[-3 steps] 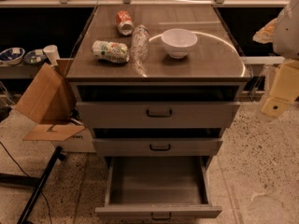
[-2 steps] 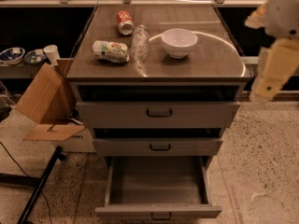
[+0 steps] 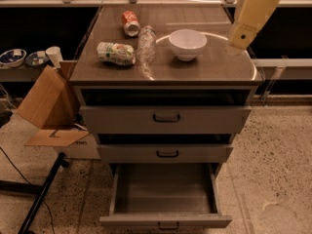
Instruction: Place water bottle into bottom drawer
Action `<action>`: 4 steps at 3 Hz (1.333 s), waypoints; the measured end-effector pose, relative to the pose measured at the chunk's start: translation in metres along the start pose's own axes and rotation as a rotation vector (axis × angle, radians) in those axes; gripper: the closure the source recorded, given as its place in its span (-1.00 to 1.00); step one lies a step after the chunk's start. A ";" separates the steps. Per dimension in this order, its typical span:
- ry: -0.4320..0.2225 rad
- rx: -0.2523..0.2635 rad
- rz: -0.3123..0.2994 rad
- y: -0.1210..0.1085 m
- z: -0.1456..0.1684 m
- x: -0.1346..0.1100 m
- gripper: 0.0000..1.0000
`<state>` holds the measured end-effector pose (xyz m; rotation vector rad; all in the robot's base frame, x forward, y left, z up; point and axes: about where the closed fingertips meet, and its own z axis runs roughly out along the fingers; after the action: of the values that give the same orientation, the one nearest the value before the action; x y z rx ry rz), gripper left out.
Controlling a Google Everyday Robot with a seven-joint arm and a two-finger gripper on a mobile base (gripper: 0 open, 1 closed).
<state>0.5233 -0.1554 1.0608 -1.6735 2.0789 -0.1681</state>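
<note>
The clear ribbed water bottle [image 3: 146, 45] lies on the cabinet top, between the white-and-green labelled container [image 3: 115, 53] and the white bowl [image 3: 187, 43]. The bottom drawer [image 3: 165, 196] is pulled out below the two grey drawers above it, and its tray is bare. My gripper [image 3: 242, 34] hangs at the end of the cream arm at the upper right, above the cabinet top's right side, to the right of the bowl and well away from the bottle.
A red soda can [image 3: 130, 23] lies at the back left of the cabinet top [image 3: 214, 67]. An open cardboard box [image 3: 48, 108] stands left of the cabinet, with a black stand leg [image 3: 41, 196] on the floor. A shelf at left holds bowls [image 3: 12, 57].
The arm has swung up and leftwards from the right edge of the view to above the cabinet top's right side. The bottle and drawers have not moved.
</note>
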 end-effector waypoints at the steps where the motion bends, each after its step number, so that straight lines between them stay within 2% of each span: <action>1: -0.082 0.035 0.069 -0.015 0.003 -0.027 -1.00; 3: -0.246 0.111 0.293 -0.037 0.031 -0.081 -1.00; 4: -0.252 0.128 0.359 -0.060 0.055 -0.112 -1.00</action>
<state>0.6172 -0.0536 1.0658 -1.1580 2.0848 0.0252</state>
